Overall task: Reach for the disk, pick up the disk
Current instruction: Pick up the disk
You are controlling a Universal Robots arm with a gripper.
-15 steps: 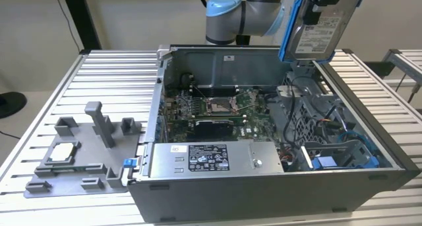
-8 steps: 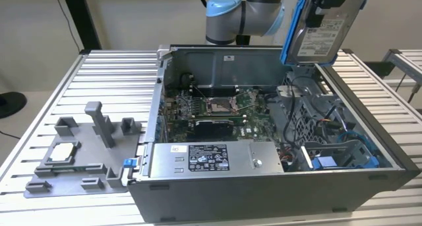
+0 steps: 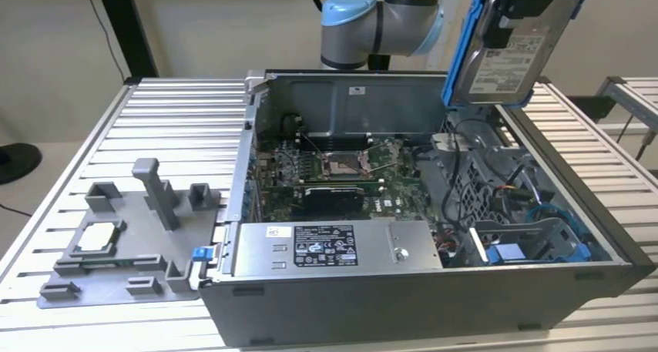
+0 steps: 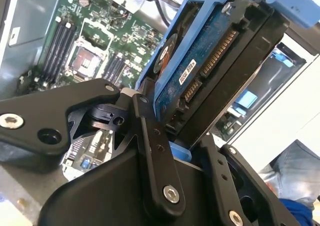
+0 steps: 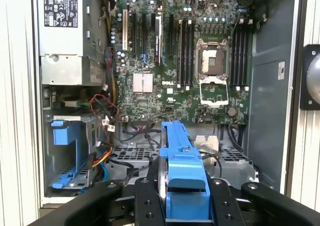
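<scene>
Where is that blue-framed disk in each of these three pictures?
Exterior view: the disk hangs near the top, toward the exterior view's right, above the open case.
Second wrist view: the disk is clamped in the tool.
First wrist view: its blue frame is seen edge-on.
Shared landmark: the empty processor socket.

Even, diffuse indoor light fills all three views, with no hard shadows on the ribbed table [image 3: 154,121]. In the exterior view the open computer case [image 3: 411,290] is dim inside, darkest around the motherboard [image 3: 340,167], and a soft sheen lies on the arm's blue joint cap [image 3: 350,9] at 12 o'clock. In the second wrist view the black gripper [image 4: 172,136] is close and slightly soft, and the pale background at 4 o'clock is washed out. In the first wrist view the circuit board [image 5: 190,60] looks sharp.
</scene>
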